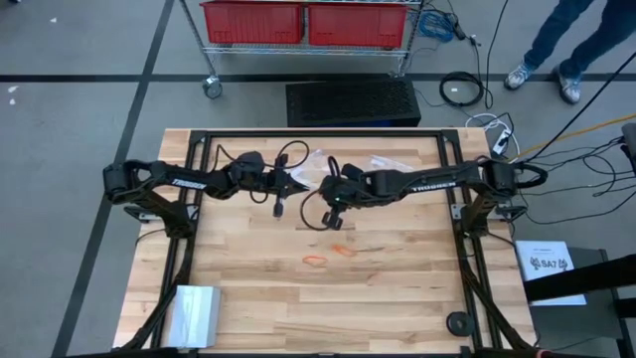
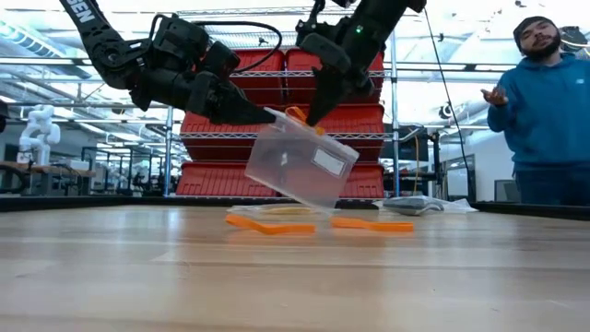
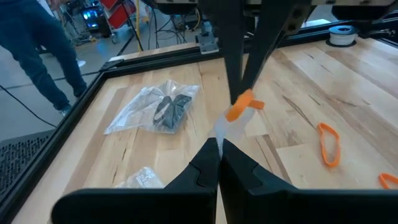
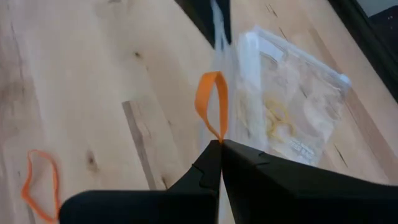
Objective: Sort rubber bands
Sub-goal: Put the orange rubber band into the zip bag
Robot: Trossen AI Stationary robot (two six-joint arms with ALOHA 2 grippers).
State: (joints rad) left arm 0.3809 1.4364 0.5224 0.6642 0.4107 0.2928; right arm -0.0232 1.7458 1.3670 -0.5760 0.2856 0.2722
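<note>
Above the middle of the pale wooden counter (image 1: 397, 288), the left hand (image 2: 263, 114) is clenched on the top edge of a clear plastic zip bag (image 2: 301, 164), holding it tilted in the air. The right hand (image 2: 309, 115) pinches 1 orange rubber band (image 4: 211, 102) at the bag's mouth. 2 more orange rubber loops (image 2: 270, 224) lie flat on the counter nearer the front, below the bag. A bag of black bands (image 3: 163, 109) lies at the far side, with another holding yellowish bands (image 4: 280, 121).

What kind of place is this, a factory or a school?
Most likely a robotics lab or workshop. Wire shelving holds red bins, cables trail over the grey floor, and a person stands watching beside the wooden table where two robot arms work.
</note>
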